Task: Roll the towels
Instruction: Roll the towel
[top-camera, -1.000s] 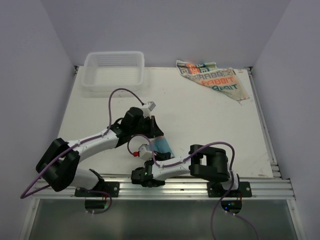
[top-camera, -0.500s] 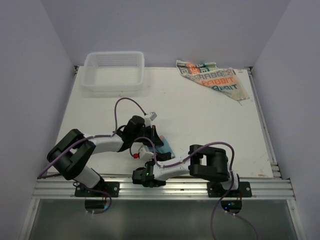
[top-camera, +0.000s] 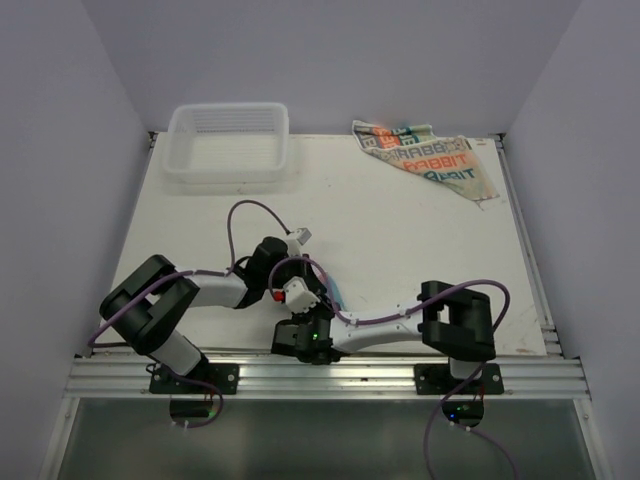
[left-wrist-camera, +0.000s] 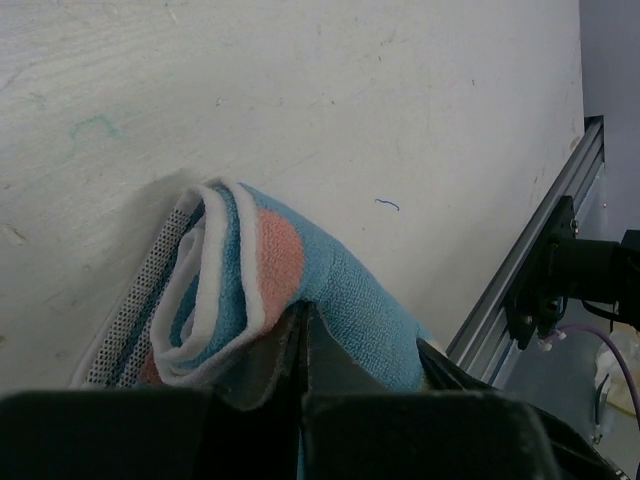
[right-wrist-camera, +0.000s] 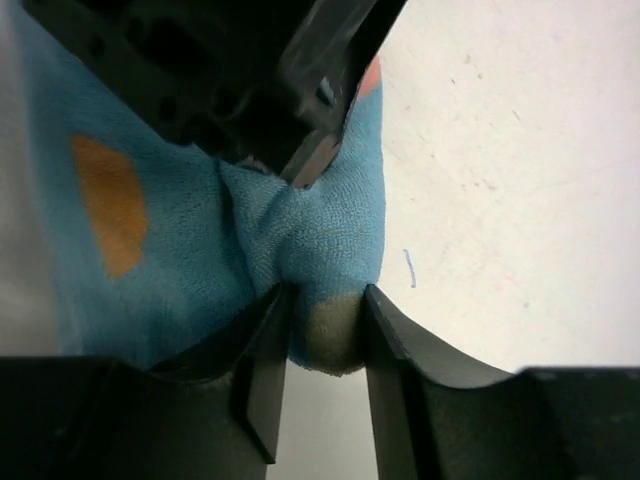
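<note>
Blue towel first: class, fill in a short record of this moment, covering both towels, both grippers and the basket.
Blue towel: partly rolled, near edge of table
Left gripper: shut on blue towel
Right gripper: fold of blue towel between its fingers; grip unclear
Cream towel: unrolled, far right corner, untouched
Basket: far left corner, looks empty
</note>
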